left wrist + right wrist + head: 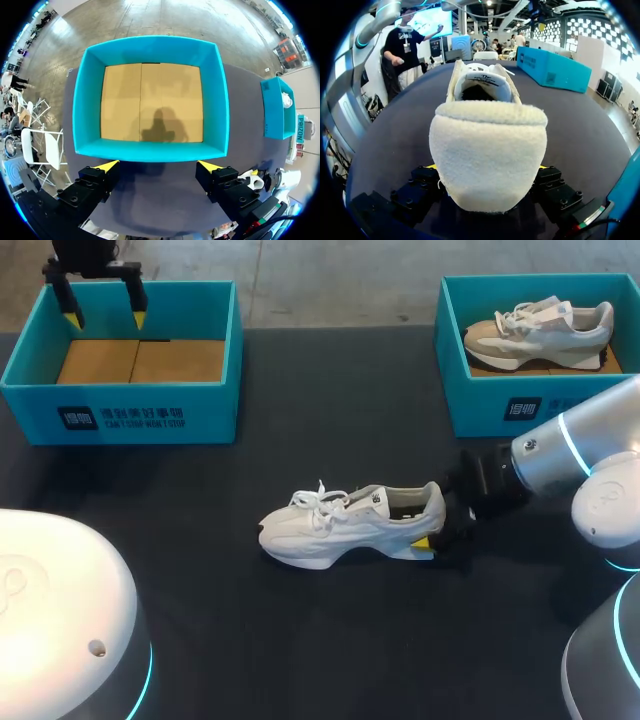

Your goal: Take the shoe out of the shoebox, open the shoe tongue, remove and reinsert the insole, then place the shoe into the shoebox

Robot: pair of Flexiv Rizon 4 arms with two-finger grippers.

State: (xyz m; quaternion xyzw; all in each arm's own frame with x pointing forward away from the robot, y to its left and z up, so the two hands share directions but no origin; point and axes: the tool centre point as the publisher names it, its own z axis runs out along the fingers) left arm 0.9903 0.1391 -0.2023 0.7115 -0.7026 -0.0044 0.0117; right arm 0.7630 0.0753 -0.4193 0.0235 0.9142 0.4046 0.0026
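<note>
nearest us, the white shoe (350,525) lies on its sole in the middle of the dark table (300,640), toe to our left and heel to our right. we judge it light and soft in the fleecy upper and collar, stiffer in the sole and heel cup, so the heel is the firm place to take it. a grip on the upper would only crush it. our right gripper (437,532) is there now. its fingers are spread about a heel's width, and in the right wrist view they press the low heel from both sides. farther off, our left gripper (103,302) hangs over the back of the empty shoebox (120,410), fingers wide apart and holding nothing. at the far right, a second shoebox (500,400) holds another shoe (540,330).
</note>
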